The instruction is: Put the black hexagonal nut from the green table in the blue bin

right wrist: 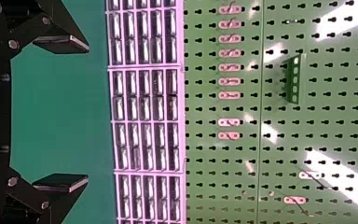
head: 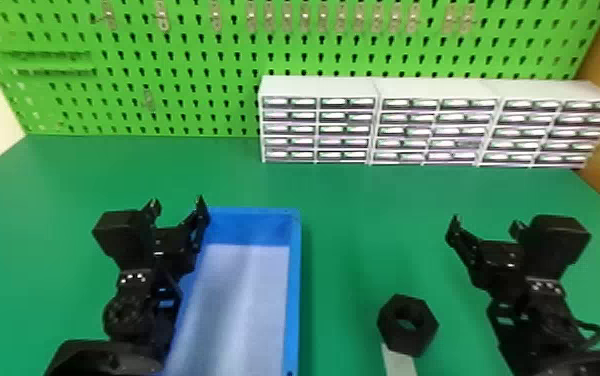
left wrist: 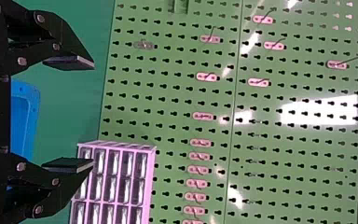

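In head view, best bring right gripper (head: 486,222), nearer than left gripper (head: 177,201), back robotward and leftward to nut (head: 406,340) on table (head: 344,260), right of bin (head: 294,300); in left wrist view, note jaws wide, empty; in right wrist view, likewise.

The surface (head: 344,200) is coloured deep green; the pegboard (head: 134,30), brighter green, is patterned with rows of dark holes (head: 234,19). The bin (head: 293,290) is coloured blue, its floor (head: 244,300) pale bluish-white. Black is worn by nut (head: 389,322) and fingers (head: 202,217); the drawer units (head: 319,86) are framed in white.
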